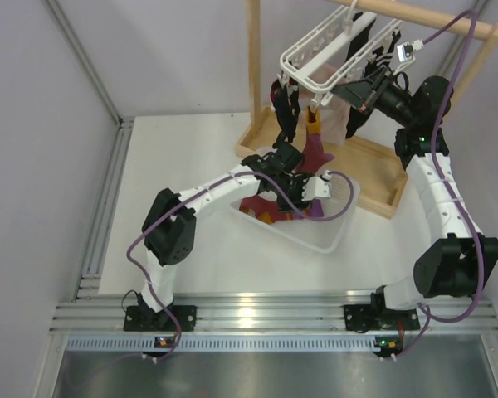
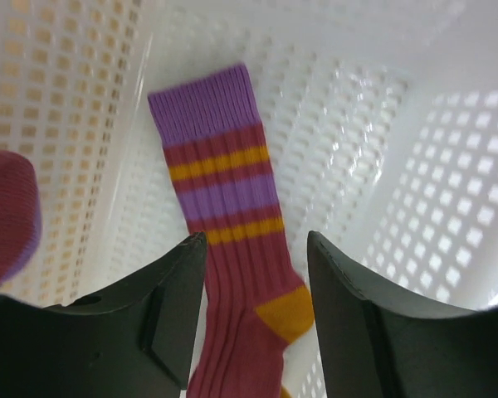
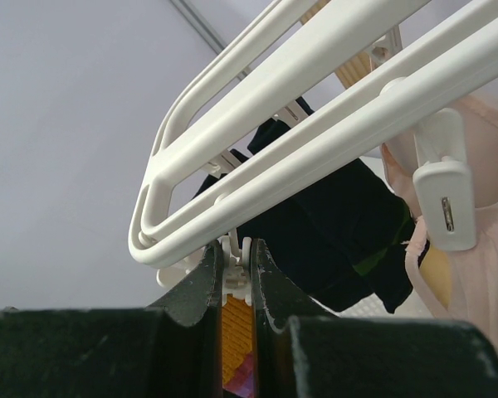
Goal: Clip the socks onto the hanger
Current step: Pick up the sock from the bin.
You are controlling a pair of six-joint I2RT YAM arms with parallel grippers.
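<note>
A maroon sock (image 2: 232, 274) with purple and orange stripes and an orange heel lies flat in the white slotted basket (image 2: 415, 157). My left gripper (image 2: 256, 240) is open, a finger on each side of the sock; in the top view it (image 1: 303, 189) reaches into the basket. The white lattice hanger (image 1: 328, 54) hangs from the wooden rack. My right gripper (image 3: 236, 249) is shut on a white peg (image 3: 236, 278) under the hanger frame (image 3: 315, 124); an orange-cuffed maroon sock (image 3: 235, 332) hangs from that peg, also in the top view (image 1: 315, 141). Dark navy socks (image 1: 284, 108) hang from other pegs.
The tall wooden rack (image 1: 253, 75) stands on a wooden base (image 1: 373, 170) at the back right. A pale pink sheer garment (image 3: 473, 274) hangs beside a free peg (image 3: 441, 203). The hanging maroon sock's foot shows at the left edge of my left wrist view. The basket rim (image 1: 332, 236) is near the centre.
</note>
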